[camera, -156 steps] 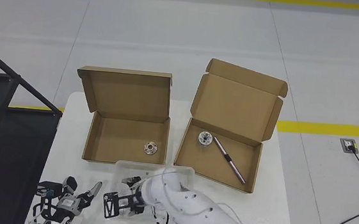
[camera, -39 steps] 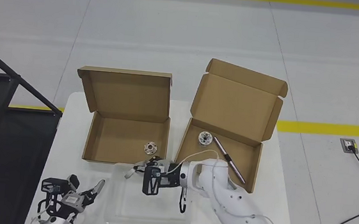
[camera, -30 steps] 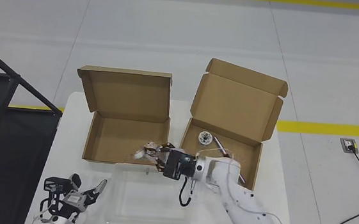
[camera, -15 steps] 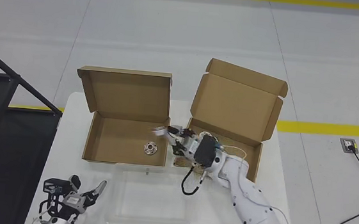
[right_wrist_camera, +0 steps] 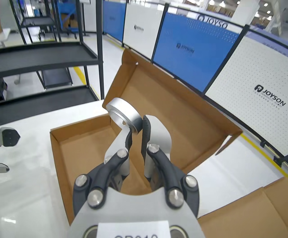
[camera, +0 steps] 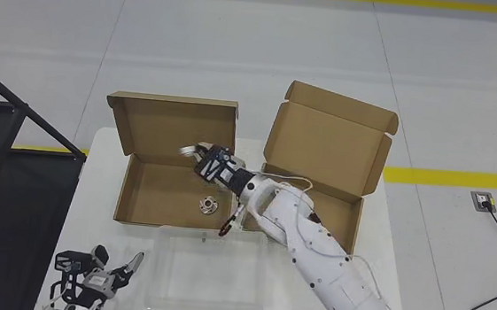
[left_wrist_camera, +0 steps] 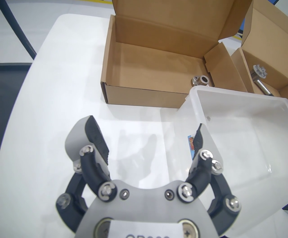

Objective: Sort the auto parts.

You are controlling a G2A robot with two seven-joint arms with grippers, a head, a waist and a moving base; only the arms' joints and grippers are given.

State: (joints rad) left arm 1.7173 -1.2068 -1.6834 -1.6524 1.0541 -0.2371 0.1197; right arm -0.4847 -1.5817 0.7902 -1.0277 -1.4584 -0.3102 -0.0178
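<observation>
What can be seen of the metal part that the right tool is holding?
It is a round silver part of matte metal, with a flat face, a thick rim and a small slot in its side. The right tool pinches it by the edge, so it is tilted in the air above the left cardboard box, touching nothing else.

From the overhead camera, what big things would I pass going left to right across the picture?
Black rack → left cardboard box → right cardboard box → floor socket.
</observation>
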